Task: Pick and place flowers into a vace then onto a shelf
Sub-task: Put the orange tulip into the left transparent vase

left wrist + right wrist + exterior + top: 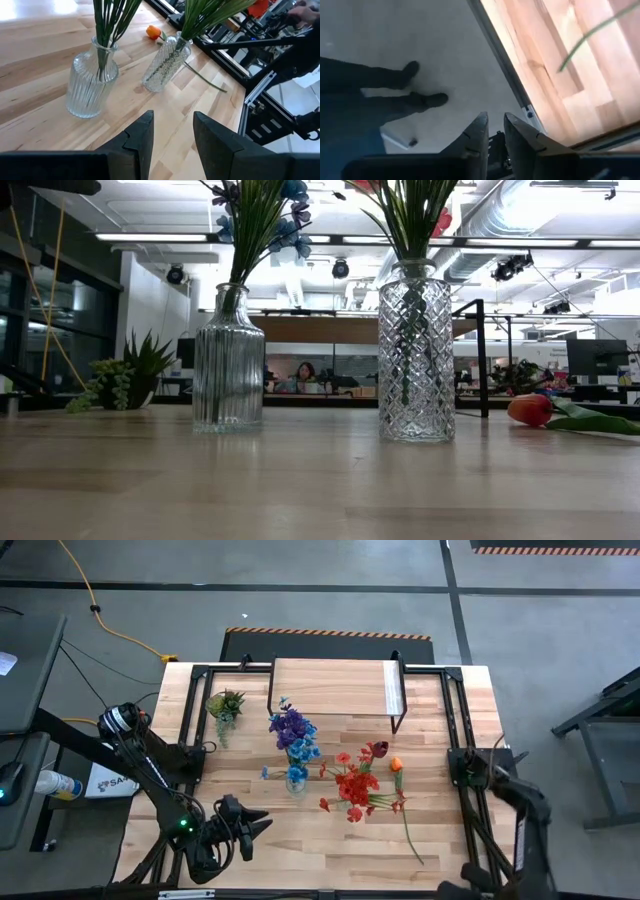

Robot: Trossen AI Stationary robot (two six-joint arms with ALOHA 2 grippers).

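**Op A:** I see one loose flower, the orange flower, lying flat on the table, not yet in a vase. Its thin green stem runs from the bloom down toward the near edge on the right side, so the long axis points roughly front to back, a little slanted.

**Op B:** Agreed. My right gripper sits off the table's right front corner, over the floor, with its fingers nearly together and nothing between them. In the right wrist view only the tail of that stem shows on the wood.

**Op A:** My left gripper hangs above the near left part of the table, fingers apart, empty, looking at both vases. The orange bloom lies beyond the diamond-cut vase from there, so I judge the right arm the nearer one to the stem.

**Op B:** And the rest of the flowers?

**Op A:** The purple and blue flowers stand in the ribbed vase; the red flowers stand in the diamond-cut one. The shelf at the far side has nothing on it that I can see. The orange bloom looks like a small closed tulip, with broad green leaves beside it in the low view.
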